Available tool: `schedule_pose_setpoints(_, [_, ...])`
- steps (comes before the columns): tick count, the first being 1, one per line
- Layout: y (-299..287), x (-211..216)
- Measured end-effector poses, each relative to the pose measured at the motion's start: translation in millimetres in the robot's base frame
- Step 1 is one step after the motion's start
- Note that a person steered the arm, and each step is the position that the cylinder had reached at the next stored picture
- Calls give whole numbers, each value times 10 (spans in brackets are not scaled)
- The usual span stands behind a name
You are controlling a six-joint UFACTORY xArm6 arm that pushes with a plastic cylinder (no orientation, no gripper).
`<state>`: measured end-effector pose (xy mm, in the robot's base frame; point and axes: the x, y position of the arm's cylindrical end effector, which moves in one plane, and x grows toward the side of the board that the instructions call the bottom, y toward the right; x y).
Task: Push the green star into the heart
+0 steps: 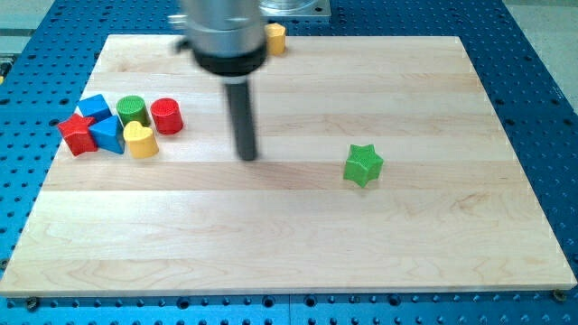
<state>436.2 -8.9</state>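
While my tip (248, 158) moves mid-tabletop (298, 244), no jaws show, so can't tell their state. Green star (363, 164) sits to its right, apart. Yellow heart (141, 140) lies far left, w/ red star (78, 134), blue blocks (107, 134), green cylinder (132, 110), red cylinder (166, 116). Yellow block (275, 38) at far edge.

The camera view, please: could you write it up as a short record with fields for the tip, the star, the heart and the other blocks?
tip: my tip is down on the wooden board, touching no block
green star: green star alone, to the view's right of the tip
heart: yellow heart in the cluster at the view's left
cluster: red star, two blue blocks, green cylinder, red cylinder
top edge: yellow block, partly hidden
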Motion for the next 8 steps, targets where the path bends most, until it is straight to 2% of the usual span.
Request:
schedule_pose_setpoints(1, [1261, -165])
schedule_pose_setpoints(2, [2328, 161])
schedule_pose_setpoints(3, [2074, 545])
schedule_pose_setpoints(4, [468, 198])
schedule_pose_setpoints(5, [35, 220])
schedule_pose_setpoints(6, [632, 665])
schedule_pose_setpoints(7, [10, 770])
schedule_pose_setpoints(8, [-832, 510])
